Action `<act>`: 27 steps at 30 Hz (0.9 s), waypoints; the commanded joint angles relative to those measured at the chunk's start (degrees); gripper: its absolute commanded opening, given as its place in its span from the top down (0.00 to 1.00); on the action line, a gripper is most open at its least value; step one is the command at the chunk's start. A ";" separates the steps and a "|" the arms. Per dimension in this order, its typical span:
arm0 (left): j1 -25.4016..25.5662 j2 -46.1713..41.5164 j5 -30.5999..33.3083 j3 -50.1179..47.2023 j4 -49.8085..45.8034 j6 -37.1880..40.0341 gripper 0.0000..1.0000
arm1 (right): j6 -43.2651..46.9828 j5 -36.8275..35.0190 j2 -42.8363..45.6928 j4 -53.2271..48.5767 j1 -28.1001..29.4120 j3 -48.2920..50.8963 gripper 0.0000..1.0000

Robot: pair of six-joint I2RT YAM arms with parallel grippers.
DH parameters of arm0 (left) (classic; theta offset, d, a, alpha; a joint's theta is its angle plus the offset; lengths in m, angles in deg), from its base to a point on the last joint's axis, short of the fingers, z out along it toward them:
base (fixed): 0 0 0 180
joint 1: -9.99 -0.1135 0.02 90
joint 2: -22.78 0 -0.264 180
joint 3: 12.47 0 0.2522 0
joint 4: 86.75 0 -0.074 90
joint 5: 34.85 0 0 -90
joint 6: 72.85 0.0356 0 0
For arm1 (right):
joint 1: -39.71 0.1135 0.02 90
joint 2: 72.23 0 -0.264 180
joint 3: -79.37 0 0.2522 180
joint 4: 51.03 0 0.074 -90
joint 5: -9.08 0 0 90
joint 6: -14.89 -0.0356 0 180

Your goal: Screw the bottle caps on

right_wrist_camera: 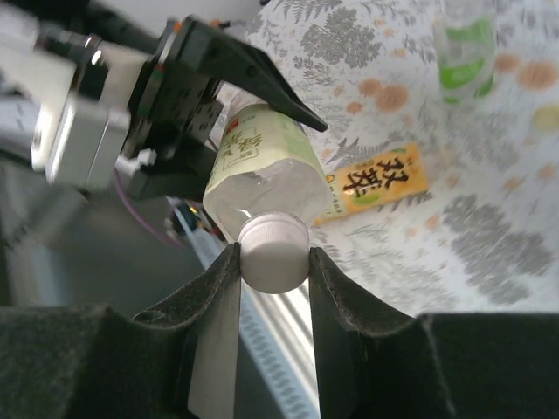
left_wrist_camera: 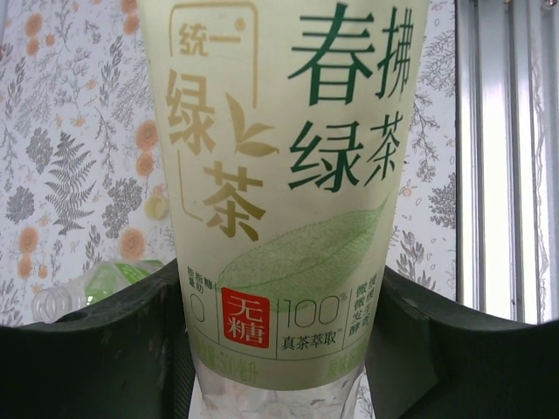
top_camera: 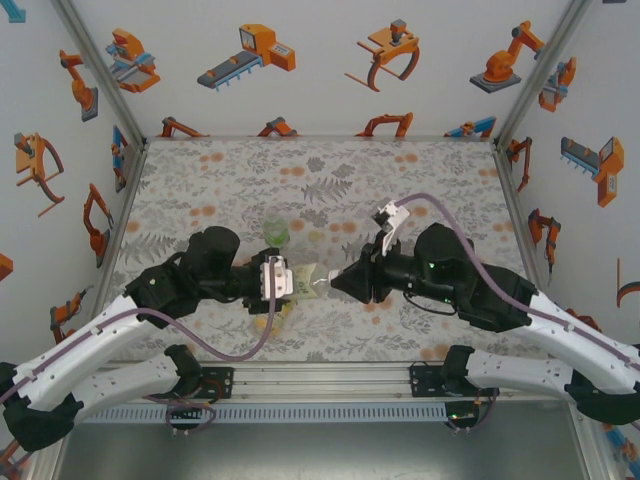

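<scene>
Top view, left pincer (top_camera: pixel 289 278): clamped around the body of the green tea bottle (top_camera: pixel 303 275), which I hold tilted above the bench (top_camera: pixel 420 170), neck end raised.
Top view, right pincer (top_camera: pixel 322 284): nose to nose with the left one, meeting the bottle's neck end.
Top view, green-tinted bottle (top_camera: pixel 276 234): on the bench just beyond the left pincer; I cannot tell if it is capped.
Left wrist, grip: the pale yellow-green label sits squarely between my two fingers (left_wrist_camera: pixel 96 358), which press on both sides.
Right wrist, white cap (right_wrist_camera: pixel 273 251): pinched between my right fingers and seated on the bottle's mouth, dead ahead of the pincer.
Right wrist, amber bottle (right_wrist_camera: pixel 377 182): lying on the bench beyond and right of the cap; its neck is hidden.
Progress, my judgement: the first cap is on the thread and gripped; how far it is turned down I cannot see.
Left to do, my judgement: tighten this cap, then likely the other two bottles.
</scene>
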 commanded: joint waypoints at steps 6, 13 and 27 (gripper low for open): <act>0.52 1.20 0.04 0.81 5.10 0.48 1.00 | -39.82 -12.38 -1.79 -4.46 -0.34 1.07 1.00; 0.50 0.52 -0.07 0.67 5.26 0.44 1.00 | -27.08 -13.66 -1.21 -2.21 -0.33 -2.29 0.73; 0.51 -1.54 -5.55 0.36 2.93 -0.91 1.00 | 34.31 9.38 2.85 4.48 -0.34 -3.79 0.49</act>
